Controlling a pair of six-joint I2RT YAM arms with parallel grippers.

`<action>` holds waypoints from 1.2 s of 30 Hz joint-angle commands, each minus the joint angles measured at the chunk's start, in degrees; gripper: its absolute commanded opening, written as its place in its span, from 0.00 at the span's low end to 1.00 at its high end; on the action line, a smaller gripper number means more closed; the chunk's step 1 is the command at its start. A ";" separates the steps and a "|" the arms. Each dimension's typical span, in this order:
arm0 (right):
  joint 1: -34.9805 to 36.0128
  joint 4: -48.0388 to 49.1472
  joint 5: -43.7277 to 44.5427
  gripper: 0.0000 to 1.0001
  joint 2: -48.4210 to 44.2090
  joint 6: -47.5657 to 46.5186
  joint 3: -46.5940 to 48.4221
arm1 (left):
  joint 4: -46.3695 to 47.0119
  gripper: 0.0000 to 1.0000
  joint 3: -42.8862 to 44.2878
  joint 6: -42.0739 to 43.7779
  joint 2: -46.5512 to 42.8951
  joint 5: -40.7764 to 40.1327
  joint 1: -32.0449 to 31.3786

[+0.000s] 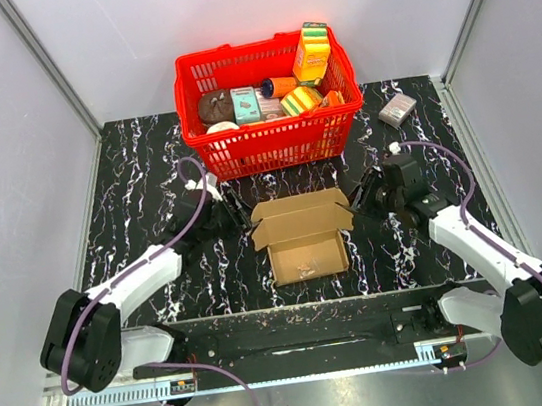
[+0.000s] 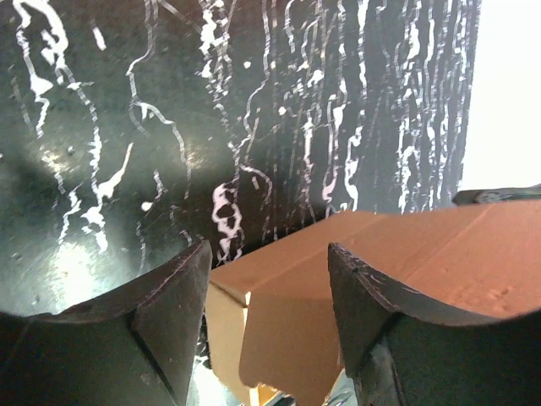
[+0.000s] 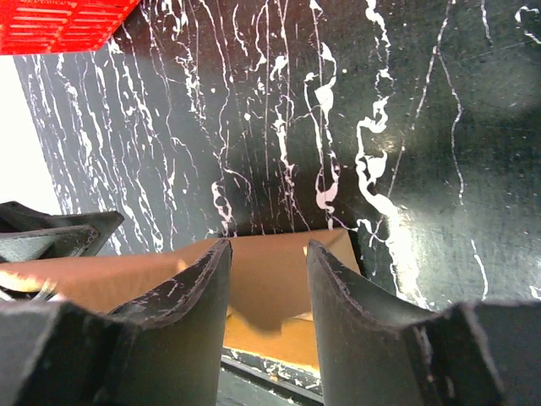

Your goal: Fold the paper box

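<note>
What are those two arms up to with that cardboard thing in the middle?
Two robot arms are folding a brown paper box, which sits in the middle of the black marbled table with its top open and its flaps spread out. The left claw is at the box's left side and the right claw at its right side. Both have their fingers apart, with cardboard showing in the gap. A red basket of groceries stands behind the box, apart from both arms.
</note>
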 commanded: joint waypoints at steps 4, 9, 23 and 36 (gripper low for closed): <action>0.15 -6.33 7.33 0.49 -4.09 -3.09 0.81 | -0.26 0.66 -4.20 1.09 -4.19 -2.31 1.99; 0.15 -10.73 11.54 0.51 -5.41 -2.04 1.52 | -2.11 0.69 -6.05 0.65 -7.18 -3.10 3.92; 0.06 -13.37 16.38 0.56 4.16 -5.19 14.34 | -10.54 0.78 -2.02 0.65 -9.74 -1.97 10.78; 0.06 -2.39 10.16 0.51 -3.99 -12.93 1.96 | -0.45 0.57 -8.07 4.34 -9.57 4.10 10.69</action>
